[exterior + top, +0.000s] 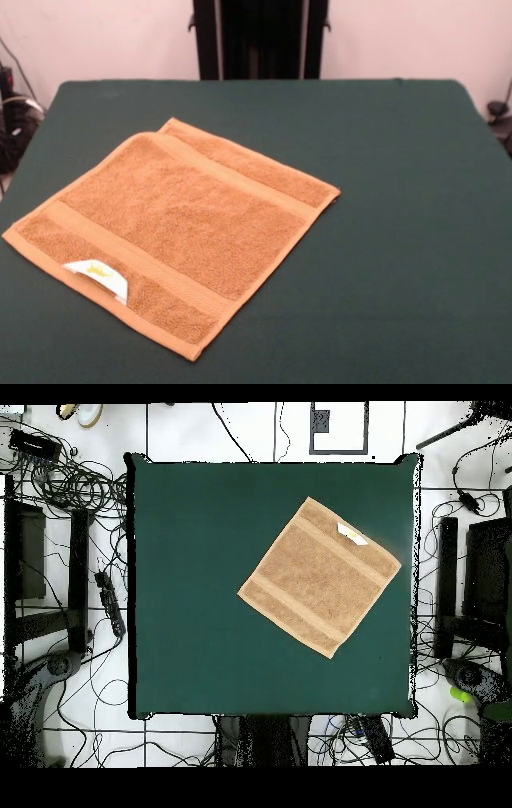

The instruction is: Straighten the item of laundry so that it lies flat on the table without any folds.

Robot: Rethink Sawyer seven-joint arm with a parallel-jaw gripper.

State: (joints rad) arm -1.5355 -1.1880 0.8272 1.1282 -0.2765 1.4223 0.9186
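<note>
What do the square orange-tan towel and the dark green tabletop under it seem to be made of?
The square orange-tan towel looks like cotton terry: a nubby looped pile, two flat woven bands, hemmed edges. The dark green tabletop looks covered in matte felt-like cloth, with no shine or grain; what lies beneath cannot be seen.
</note>
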